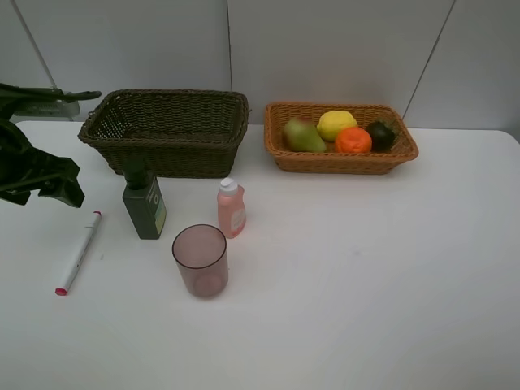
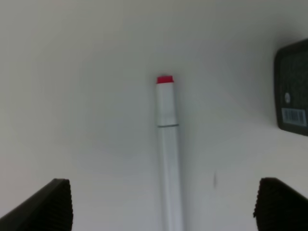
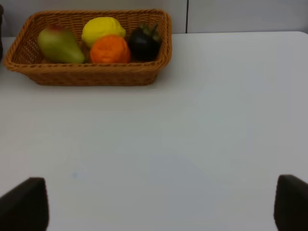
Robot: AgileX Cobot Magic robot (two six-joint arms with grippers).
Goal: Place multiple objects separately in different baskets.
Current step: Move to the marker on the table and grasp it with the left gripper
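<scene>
The white red-tipped marker (image 1: 79, 252) lies on the table; in the left wrist view the marker (image 2: 168, 154) runs between my open left gripper's (image 2: 166, 211) fingers. In the high view the left gripper (image 1: 58, 185) hovers just behind the marker. The dark green bottle (image 1: 145, 207), the small pink bottle (image 1: 231, 208) and the translucent pink cup (image 1: 200, 260) stand before the dark olive-brown basket (image 1: 171, 154), which holds nothing I can see. The tan basket (image 1: 341, 162) holds the pear (image 1: 303, 135), lemon (image 1: 336, 124), orange (image 1: 353, 140) and mangosteen (image 1: 381, 134). My right gripper (image 3: 156, 207) is open over bare table, facing the tan basket (image 3: 96, 77).
The white table (image 1: 366, 284) ends at a grey panelled wall behind the baskets. The dark green bottle (image 2: 292, 91) shows at the edge of the left wrist view, close beside the marker. The right arm is out of the high view.
</scene>
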